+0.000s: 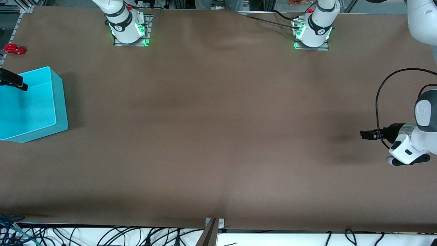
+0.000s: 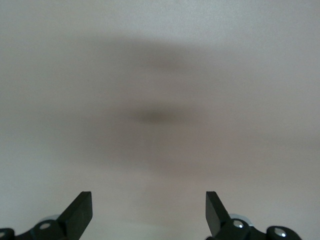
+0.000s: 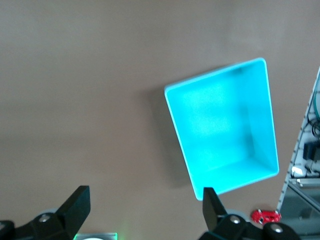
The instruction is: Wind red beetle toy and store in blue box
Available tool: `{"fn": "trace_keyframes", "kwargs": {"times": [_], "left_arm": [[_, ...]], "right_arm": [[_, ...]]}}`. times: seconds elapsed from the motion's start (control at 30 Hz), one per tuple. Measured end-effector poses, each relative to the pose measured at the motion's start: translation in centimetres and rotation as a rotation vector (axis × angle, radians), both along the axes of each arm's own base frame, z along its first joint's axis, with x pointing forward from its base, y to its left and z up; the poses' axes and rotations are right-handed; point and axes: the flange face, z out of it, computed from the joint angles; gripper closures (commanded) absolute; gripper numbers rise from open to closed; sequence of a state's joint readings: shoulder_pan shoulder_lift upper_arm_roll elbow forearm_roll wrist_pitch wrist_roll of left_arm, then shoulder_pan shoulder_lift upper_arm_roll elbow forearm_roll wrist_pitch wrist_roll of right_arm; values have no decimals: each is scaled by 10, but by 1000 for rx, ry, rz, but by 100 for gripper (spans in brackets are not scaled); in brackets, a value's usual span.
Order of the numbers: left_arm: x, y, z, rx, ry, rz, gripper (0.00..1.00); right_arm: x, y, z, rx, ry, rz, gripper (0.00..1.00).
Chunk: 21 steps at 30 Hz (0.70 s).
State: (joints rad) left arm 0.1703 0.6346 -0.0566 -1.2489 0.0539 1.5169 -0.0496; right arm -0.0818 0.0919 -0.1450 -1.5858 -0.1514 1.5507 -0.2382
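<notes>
Nothing is done yet: the red beetle toy [image 1: 14, 49] sits unwound on the table [image 1: 211, 130] farther from the camera than the empty blue box [image 1: 59, 102], both my end effectors spread, the right end effector [image 3: 145, 212] over the box's rim and the left end effector [image 2: 149, 210] waiting over bare table.

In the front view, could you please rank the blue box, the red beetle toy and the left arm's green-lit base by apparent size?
1. The blue box, largest though cut off by the frame edge.
2. The left arm's base.
3. The red beetle toy, by far the smallest.

White arms, blk fingers [image 2: 80, 212], green lights
</notes>
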Motion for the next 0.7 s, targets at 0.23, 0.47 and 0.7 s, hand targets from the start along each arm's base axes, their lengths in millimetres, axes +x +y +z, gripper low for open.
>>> {"fn": "trace_keyframes", "kwargs": {"times": [0.23, 0.47, 0.7], "left_arm": [[0, -2, 0, -5, 0, -15, 0], [0, -2, 0, -7, 0, -20, 0], [0, -2, -2, -16, 3, -40, 0]], "right_arm": [[-39, -72, -17, 12, 58, -52, 0], [-105, -195, -22, 29, 48, -85, 0], [-158, -271, -18, -19, -17, -162, 0]]}}
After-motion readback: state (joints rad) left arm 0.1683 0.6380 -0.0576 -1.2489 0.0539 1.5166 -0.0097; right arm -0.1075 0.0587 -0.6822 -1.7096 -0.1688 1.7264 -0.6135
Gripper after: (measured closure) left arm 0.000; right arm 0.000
